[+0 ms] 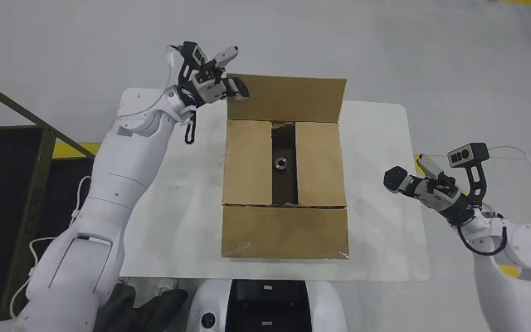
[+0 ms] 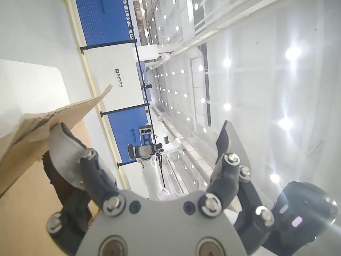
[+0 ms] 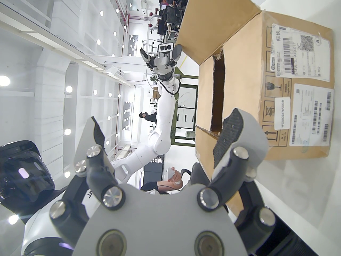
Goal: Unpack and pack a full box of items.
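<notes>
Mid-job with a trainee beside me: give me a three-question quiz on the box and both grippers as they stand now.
1. True or false: the right gripper is shut on a flap of the box.
2. Where is the left gripper? A) at the near flap B) at a corner of the far flap C) inside the box
3. Fill in: through the gap between the inner flaps, a small round item shows ___ the box.
Key: 1 false; 2 B; 3 inside.
</notes>
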Robot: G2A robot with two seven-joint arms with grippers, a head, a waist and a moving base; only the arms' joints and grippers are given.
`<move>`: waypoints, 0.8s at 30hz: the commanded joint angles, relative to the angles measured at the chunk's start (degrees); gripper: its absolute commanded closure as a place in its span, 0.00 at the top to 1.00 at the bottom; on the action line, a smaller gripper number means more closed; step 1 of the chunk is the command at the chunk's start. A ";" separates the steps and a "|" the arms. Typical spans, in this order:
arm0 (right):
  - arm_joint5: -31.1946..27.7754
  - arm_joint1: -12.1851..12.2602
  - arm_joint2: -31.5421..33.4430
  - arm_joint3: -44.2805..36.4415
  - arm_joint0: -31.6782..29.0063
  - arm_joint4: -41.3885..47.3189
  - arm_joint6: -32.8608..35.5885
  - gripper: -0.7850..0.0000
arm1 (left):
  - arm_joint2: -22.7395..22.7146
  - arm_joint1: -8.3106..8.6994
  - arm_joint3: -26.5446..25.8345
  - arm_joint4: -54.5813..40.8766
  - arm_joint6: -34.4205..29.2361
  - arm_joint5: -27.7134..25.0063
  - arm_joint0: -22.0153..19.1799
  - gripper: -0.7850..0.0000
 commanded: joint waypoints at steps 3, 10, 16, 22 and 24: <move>0.00 0.00 0.00 0.00 0.00 0.00 0.00 1.00 | 1.66 -0.90 3.67 1.36 2.32 -0.35 -2.54 1.00; 0.00 0.00 0.00 0.00 0.00 0.00 0.00 1.00 | 4.34 -2.55 10.05 2.58 4.30 0.05 -6.56 1.00; 0.00 0.00 0.00 0.00 0.00 0.00 0.00 1.00 | 6.71 -4.11 14.08 3.35 6.10 -0.73 -7.98 1.00; 0.00 0.00 0.00 0.00 0.00 0.00 0.00 1.00 | 8.47 -5.44 17.89 4.12 7.34 2.19 -9.80 1.00; 0.00 0.00 0.00 0.00 0.00 0.00 0.00 1.00 | 9.10 -5.76 18.98 5.24 7.42 3.09 -10.42 1.00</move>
